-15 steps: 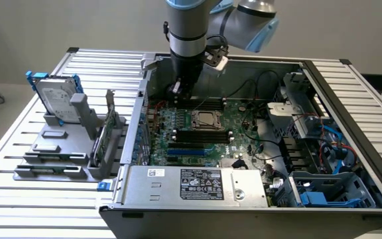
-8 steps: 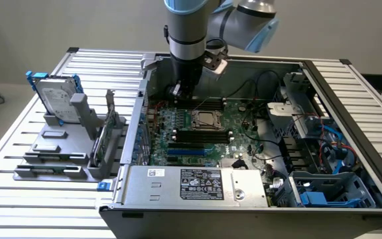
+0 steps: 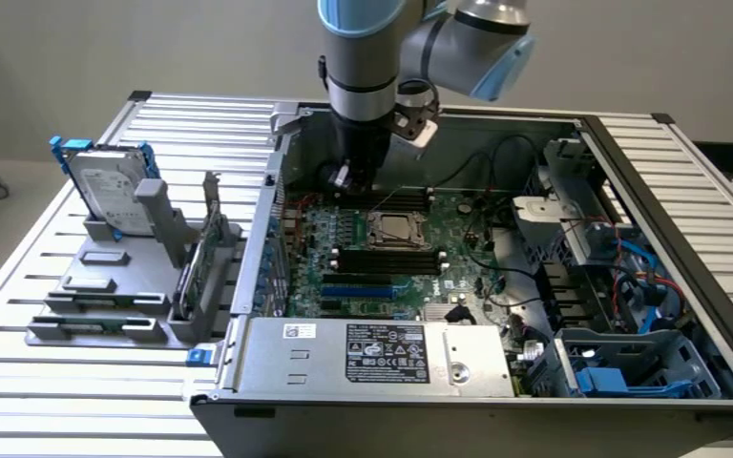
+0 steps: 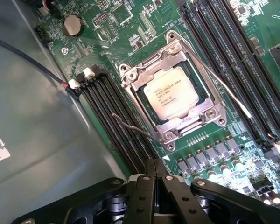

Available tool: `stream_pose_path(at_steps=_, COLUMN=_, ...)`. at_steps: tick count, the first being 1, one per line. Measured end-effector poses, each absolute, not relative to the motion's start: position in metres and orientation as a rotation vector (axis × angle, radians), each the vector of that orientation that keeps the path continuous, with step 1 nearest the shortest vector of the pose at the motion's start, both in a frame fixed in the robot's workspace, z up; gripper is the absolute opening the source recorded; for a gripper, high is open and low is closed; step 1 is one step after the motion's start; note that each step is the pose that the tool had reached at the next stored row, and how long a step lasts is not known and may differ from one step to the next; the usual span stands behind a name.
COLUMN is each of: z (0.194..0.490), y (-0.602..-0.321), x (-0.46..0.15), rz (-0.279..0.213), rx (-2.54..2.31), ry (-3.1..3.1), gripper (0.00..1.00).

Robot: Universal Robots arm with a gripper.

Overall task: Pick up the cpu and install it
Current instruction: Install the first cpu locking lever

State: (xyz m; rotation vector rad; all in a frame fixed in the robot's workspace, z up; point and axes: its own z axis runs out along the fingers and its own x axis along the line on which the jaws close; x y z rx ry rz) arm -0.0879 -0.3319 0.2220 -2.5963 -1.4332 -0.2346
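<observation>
Your pincer [image 4: 155,163] is closed tight, its two fingers pressed together with nothing between them, and it touches nothing. The cpu [image 4: 173,92] is not in the grip. It lies flat just ahead of the closed tips and below them, silvery top up, inside the metal-framed socket [image 4: 177,49] of the green board [image 4: 130,28]. The frame sits round its edges on all four sides. From the look of it the chip is already seated, though you cannot tell from here whether the frame is latched down. One thin wire lever [image 4: 135,128] reaches out from the socket's near corner to the left, over the memory slots there, and another [image 4: 224,88] runs along the socket's far side. Rows of black memory slots [image 4: 116,126] run alongside the pincer. Treat the cpu as light, stiff and flat. Its smooth metal lid would probably be slippery, and its underside and the socket contacts are likely fragile, so it should tolerate no tilt and no scraping. The sound hold would be on two opposite edges, with narrow jaws and the lid kept level. As it lies now, the frame leaves those edges little exposed. In the exterior view, the arm stands over the open computer case [image 3: 672,239], and the hard drive [image 3: 106,186] sits in its rack well away from the pincer.
</observation>
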Motion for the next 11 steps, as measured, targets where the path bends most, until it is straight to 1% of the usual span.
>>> stream_pose_path(at_steps=7, z=0.2139, y=-0.3317, x=-0.0817, rz=-0.242, rx=-2.601, ry=-1.437, gripper=0.11)
stream_pose_path(at_steps=11, z=0.2115, y=-0.3315, x=-0.0804, rz=-0.254, rx=-2.611, ry=-1.443, gripper=0.11)
